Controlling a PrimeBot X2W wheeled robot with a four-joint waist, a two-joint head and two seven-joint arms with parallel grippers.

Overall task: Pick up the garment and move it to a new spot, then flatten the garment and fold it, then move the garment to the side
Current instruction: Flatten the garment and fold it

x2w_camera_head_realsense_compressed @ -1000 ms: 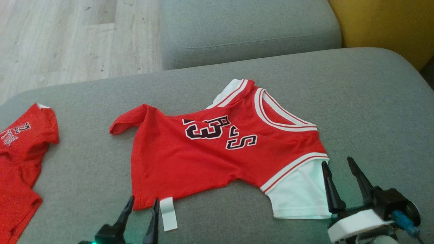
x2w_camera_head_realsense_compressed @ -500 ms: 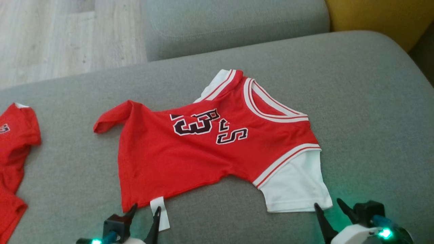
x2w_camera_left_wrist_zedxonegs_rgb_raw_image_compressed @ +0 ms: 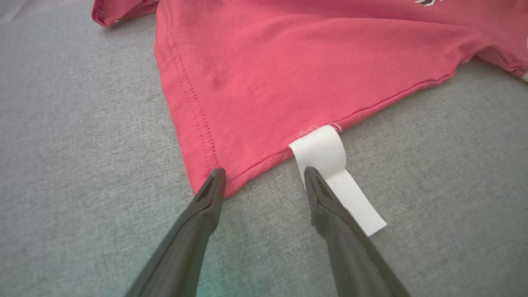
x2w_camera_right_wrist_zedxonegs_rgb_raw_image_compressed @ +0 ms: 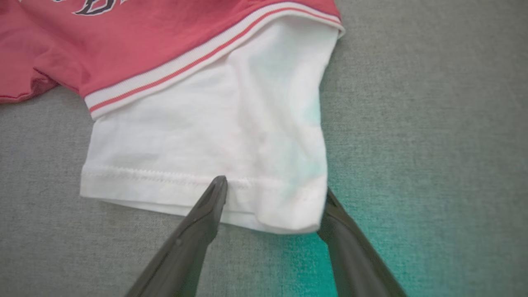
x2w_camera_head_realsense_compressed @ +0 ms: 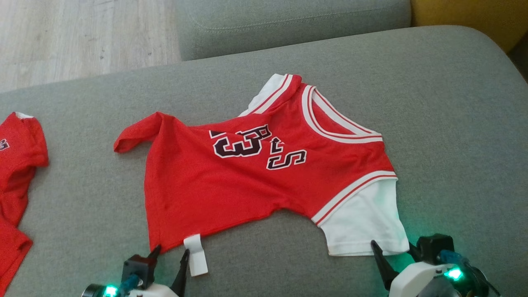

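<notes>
Grey sofa cushion [x2w_camera_head_realsense_compressed: 453, 123] runs under everything, with pale wooden floor [x2w_camera_head_realsense_compressed: 82, 37] in the upper left of the head view. The red garment [x2w_camera_head_realsense_compressed: 247, 177] lies in the middle of that frame, rumpled, with one red corner curled up at its left.

My left gripper [x2w_camera_left_wrist_zedxonegs_rgb_raw_image_compressed: 264, 170], at the bottom left, stands wide open and holds nothing. One fingertip sits at the red hem corner and the other lies over the white label [x2w_camera_left_wrist_zedxonegs_rgb_raw_image_compressed: 321, 148]. My right gripper [x2w_camera_right_wrist_zedxonegs_rgb_raw_image_compressed: 274, 185], at the bottom right, is just as wide and also empty, straddling the lower corner of the white sleeve [x2w_camera_right_wrist_zedxonegs_rgb_raw_image_compressed: 206, 123].

I judge this to be the grasp before flattening. To do it well, I should push each corner deep between the fingers and take red cloth rather than only the label. Both sides should close together, then I should draw the near edge taut and low. I should also stay clear of the second red garment [x2w_camera_head_realsense_compressed: 16, 165] at the left edge.
</notes>
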